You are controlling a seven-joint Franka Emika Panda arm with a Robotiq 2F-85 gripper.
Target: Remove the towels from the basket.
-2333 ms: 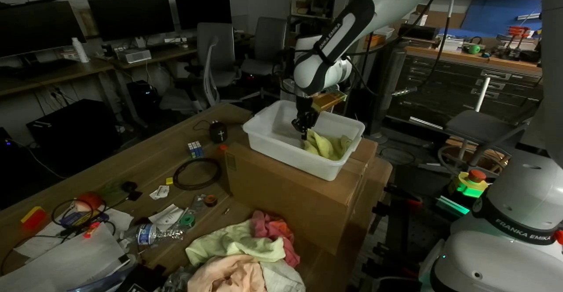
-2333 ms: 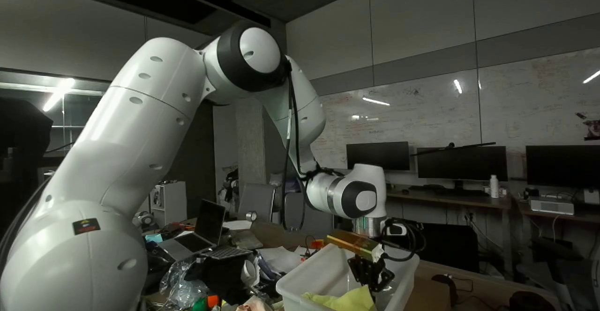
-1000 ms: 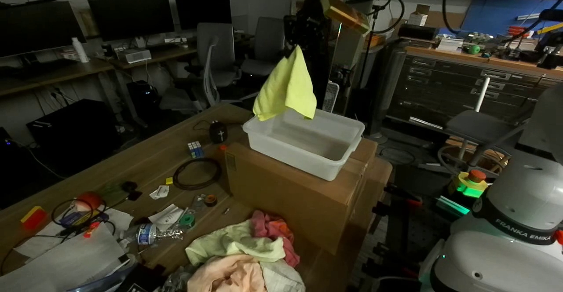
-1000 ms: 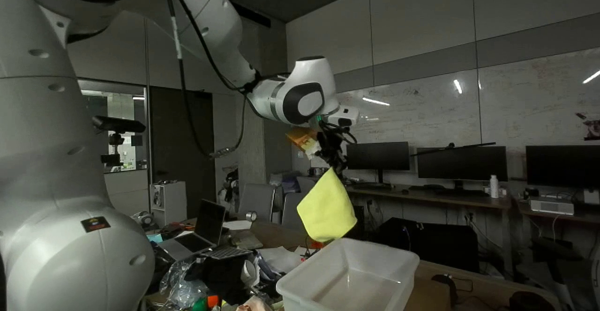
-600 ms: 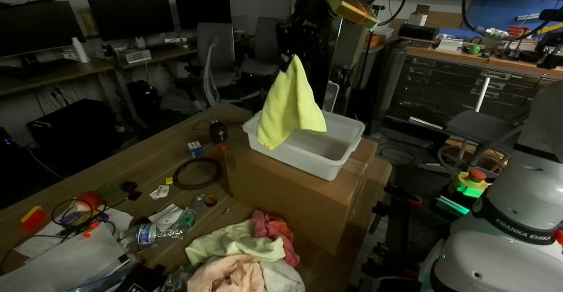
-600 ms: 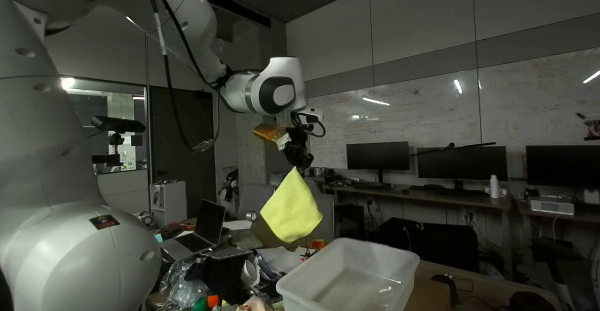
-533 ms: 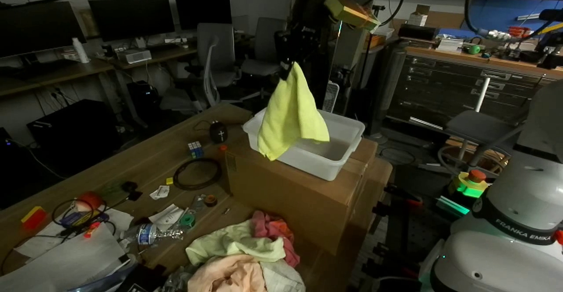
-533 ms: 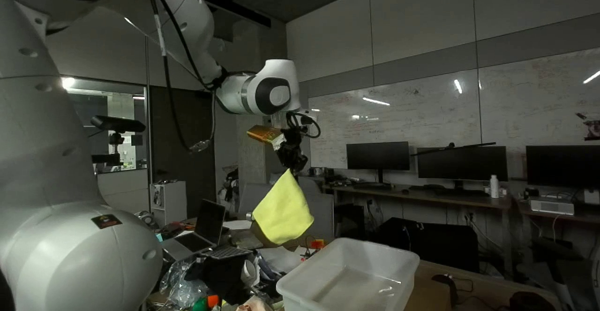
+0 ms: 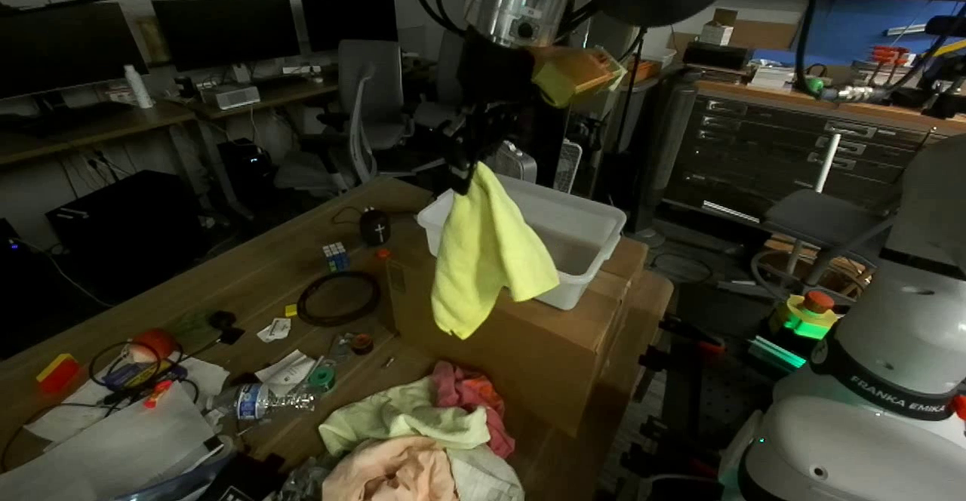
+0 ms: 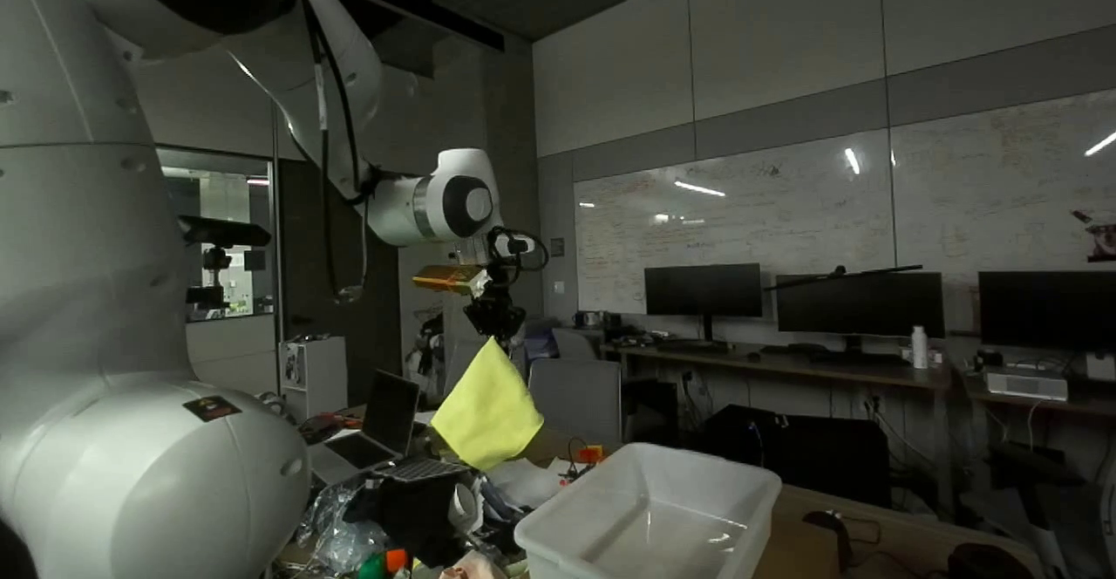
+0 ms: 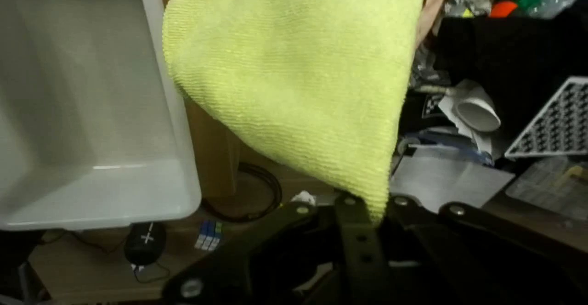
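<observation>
Bright yellow cloth towel (image 9: 483, 259) hangs outside the white plastic basket (image 9: 585, 222)

On my left, a clear plastic bottle with a blue label (image 9: 253, 401) lies on the brown wooden table (image 9: 249, 275). Near it is a heap of green, pink, peach and white cloths (image 9: 415, 427). Next, the black metal gripper (image 11: 376, 206) holds the towel in the air by one corner. Its fingers (image 11: 362, 240) are pinched together there, though they are dark and hard to see. On my right, partly behind the towel, the basket sits on a brown cardboard box (image 9: 536, 358).
</observation>
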